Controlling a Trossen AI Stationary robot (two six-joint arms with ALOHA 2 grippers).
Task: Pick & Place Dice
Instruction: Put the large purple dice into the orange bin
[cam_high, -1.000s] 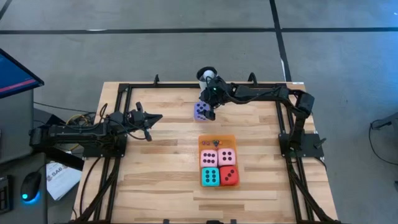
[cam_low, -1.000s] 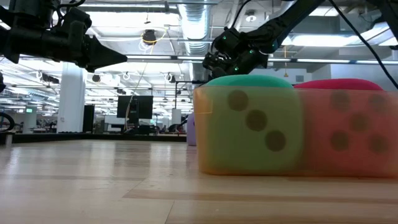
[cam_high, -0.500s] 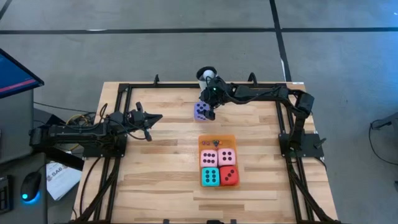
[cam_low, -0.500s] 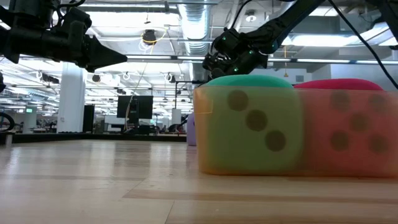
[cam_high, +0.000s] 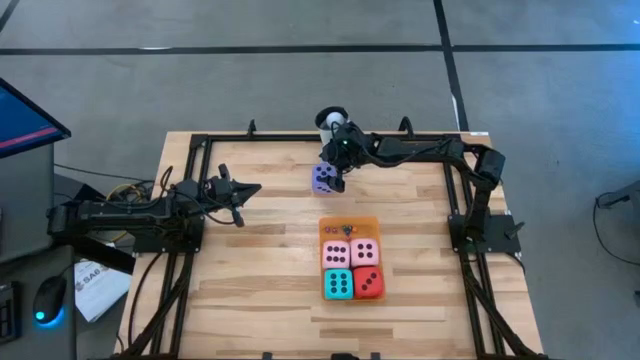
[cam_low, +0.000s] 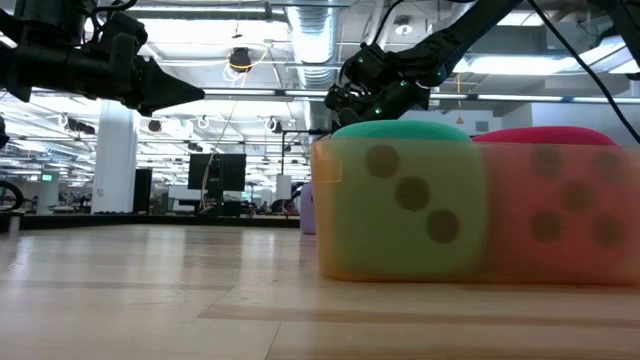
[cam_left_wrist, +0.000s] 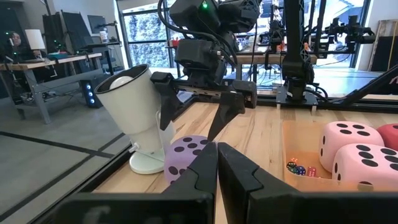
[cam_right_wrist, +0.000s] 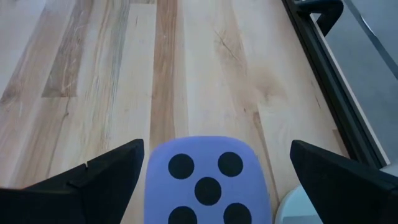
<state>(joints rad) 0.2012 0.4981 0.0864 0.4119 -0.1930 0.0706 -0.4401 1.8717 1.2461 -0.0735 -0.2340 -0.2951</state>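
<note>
A purple die (cam_high: 323, 179) rests on its bottom face on the wood, near the table's far edge. My right gripper (cam_high: 332, 176) hangs open just over it, slanting down. One finger (cam_right_wrist: 93, 177) stands on each side of the die (cam_right_wrist: 208, 180), and I see no touch. Two pink dice (cam_high: 350, 252), a teal die (cam_high: 338, 284) and a red die (cam_high: 368, 283) sit in an orange see-through box. Tiny coloured dice (cam_left_wrist: 298, 168) lie at the box's far end. My left gripper (cam_high: 243, 190) is shut, level, at the table's left.
A white lamp (cam_high: 330, 122) with a bulb in its shade stands right behind the purple die, close to the right gripper. A black frame (cam_high: 300, 136) runs around the table. Bare wood (cam_high: 260, 260) lies between the left arm and the box.
</note>
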